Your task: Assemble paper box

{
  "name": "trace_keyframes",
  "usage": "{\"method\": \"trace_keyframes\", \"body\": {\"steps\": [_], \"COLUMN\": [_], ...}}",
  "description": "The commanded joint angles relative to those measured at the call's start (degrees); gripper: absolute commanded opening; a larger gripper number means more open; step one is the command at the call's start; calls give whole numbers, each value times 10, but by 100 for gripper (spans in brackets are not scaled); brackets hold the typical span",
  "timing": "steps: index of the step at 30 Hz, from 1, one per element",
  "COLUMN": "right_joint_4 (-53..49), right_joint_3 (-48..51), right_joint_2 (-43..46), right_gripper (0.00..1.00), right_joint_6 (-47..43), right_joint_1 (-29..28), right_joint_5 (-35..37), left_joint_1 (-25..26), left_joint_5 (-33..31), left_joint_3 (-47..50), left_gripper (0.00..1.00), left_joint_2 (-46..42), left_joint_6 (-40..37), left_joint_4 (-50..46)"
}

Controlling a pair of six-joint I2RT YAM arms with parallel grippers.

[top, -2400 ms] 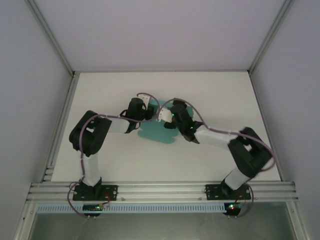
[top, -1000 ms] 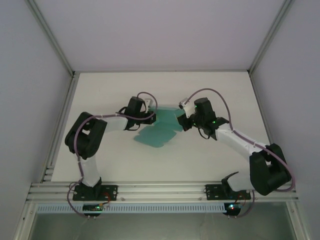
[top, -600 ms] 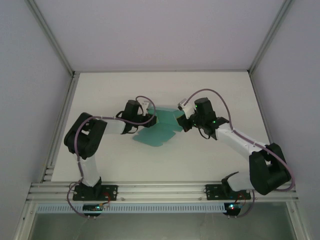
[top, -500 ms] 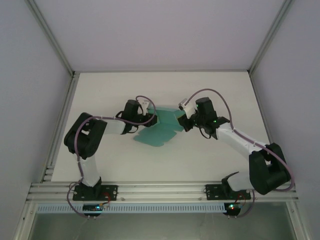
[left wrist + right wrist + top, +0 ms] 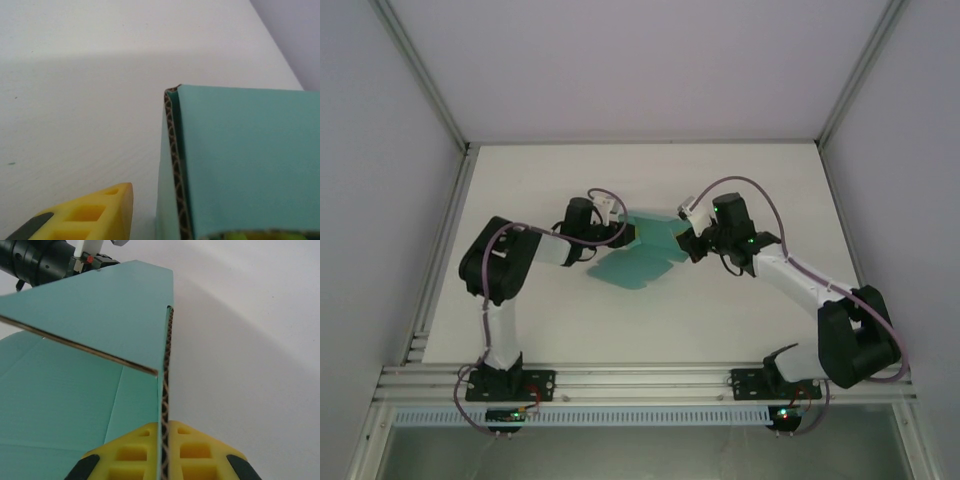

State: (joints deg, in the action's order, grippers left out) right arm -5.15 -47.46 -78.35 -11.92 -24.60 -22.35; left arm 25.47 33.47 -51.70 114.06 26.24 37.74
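Observation:
The paper box (image 5: 642,256) is teal corrugated card, partly folded, lying mid-table between the two grippers. One panel lies flat and a wall (image 5: 105,310) stands up along its far side. My right gripper (image 5: 165,429) is shut on the raw edge of an upright panel, with one yellow finger (image 5: 135,452) on each face. It meets the box from the right (image 5: 686,243). My left gripper (image 5: 187,220) straddles the wall's left end (image 5: 240,160). Its jaws are open, and a gap of table shows between the left finger (image 5: 100,215) and the card. From above it sits at the box's left corner (image 5: 626,233).
The white table (image 5: 750,310) runs bare to the aluminium frame rails (image 5: 640,381) at the near edge and along both sides. Grey walls close in the back and sides. The left arm's elbow (image 5: 498,262) sits low at the left.
My left gripper's jaws have parted from the card wall they were pinching. The left arm's elbow has shifted slightly right and back. The right gripper has moved and shut on the card.

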Motion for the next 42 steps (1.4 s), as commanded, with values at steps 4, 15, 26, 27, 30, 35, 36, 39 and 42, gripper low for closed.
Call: {"method": "trace_keyframes", "body": {"steps": [4, 15, 26, 27, 30, 35, 36, 39, 42], "right_joint_4": [-99, -106, -74, -68, -48, -51, -49, -42, -37], "right_joint_3": [3, -8, 21, 25, 37, 40, 42, 46, 45], "right_joint_2": [-30, -42, 1, 6, 13, 14, 15, 16, 16], "right_gripper": [0, 0, 0, 0, 0, 0, 0, 0, 0], "right_joint_6": [-20, -13, 38, 43, 56, 61, 63, 63, 62], "right_joint_1": [-4, -9, -62, -70, -82, -82, -80, -70, -65], "right_joint_5": [-4, 5, 126, 141, 155, 142, 142, 139, 137], "left_joint_1": [0, 4, 63, 68, 69, 72, 71, 71, 70], "left_joint_5": [29, -12, -515, -558, -588, -481, -466, -422, -370], "left_joint_3": [-14, -24, -116, -136, -147, -70, -55, -27, -26], "left_gripper": [39, 15, 0, 0, 0, 1, 5, 25, 36], "left_joint_2": [33, 35, 13, 21, 36, -4, -15, -47, -75], "left_joint_6": [47, 39, 98, 120, 143, 75, 64, 34, 16], "left_joint_4": [86, 88, -354, -402, -434, -275, -245, -199, -196]}}
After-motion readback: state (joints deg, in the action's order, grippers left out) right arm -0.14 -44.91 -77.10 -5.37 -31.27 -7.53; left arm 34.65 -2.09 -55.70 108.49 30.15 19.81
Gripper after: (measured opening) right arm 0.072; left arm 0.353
